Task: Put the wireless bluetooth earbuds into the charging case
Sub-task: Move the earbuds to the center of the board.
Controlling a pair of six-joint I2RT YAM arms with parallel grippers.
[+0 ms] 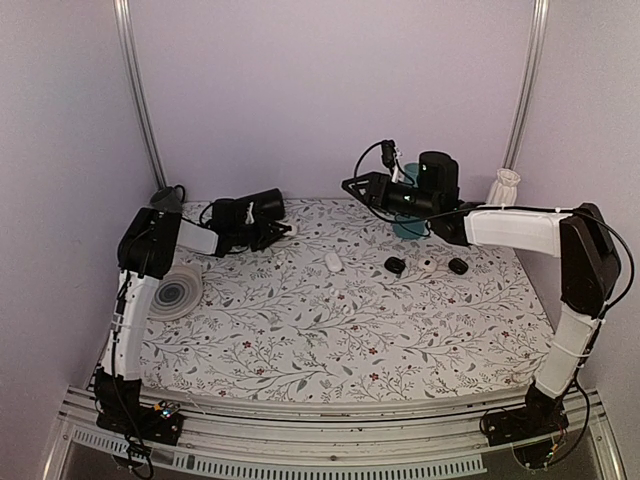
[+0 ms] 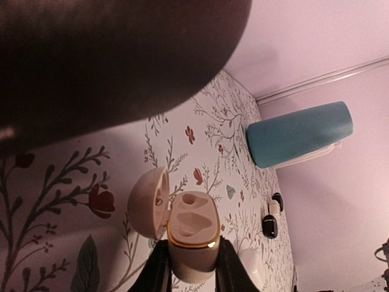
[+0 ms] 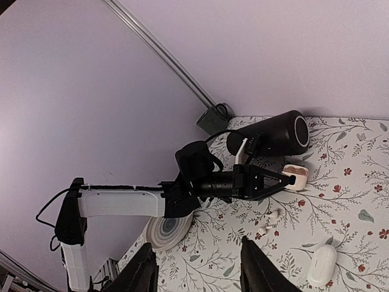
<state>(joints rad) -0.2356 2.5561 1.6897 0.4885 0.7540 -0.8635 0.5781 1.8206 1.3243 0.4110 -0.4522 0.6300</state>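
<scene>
Charging case (image 2: 191,231): lid open, clamped in L gripper (image 2: 189,274) at far-left back of table (image 1: 300,340), just beside blk cylinder (image 3: 273,135), w/ earbuds (image 3: 271,214) loose on cloth nr it; R gripper (image 3: 194,267) raised nr teal cup (image 2: 301,134), jaws apart.

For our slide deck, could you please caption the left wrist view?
Left gripper clamps the small glossy cream plastic charging case, lid open, both wells empty.
</scene>
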